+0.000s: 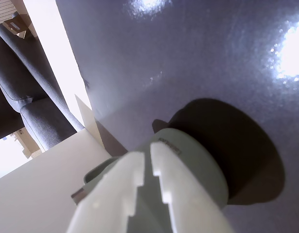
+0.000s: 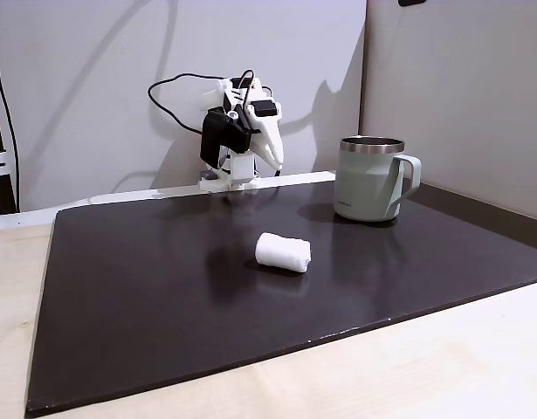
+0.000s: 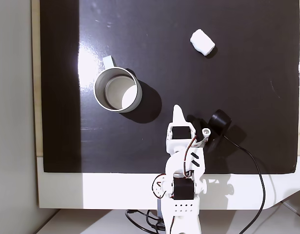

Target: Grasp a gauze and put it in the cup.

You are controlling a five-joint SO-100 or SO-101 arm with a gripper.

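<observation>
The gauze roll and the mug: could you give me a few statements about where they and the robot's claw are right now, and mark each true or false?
1. The gauze roll lies on the dark mat, apart from the mug. True.
2. The gauze is already inside the mug. False: in the fixed view from above the mug holds no roll, and the gauze lies on the mat.
3. The gripper is clamped on the gauze. False: it is shut, holds nothing, and is folded back near the arm's base.
4. The mug stands upright. True.
5. The mug lies tipped on its side. False: it stands on its base, mouth up.
</observation>
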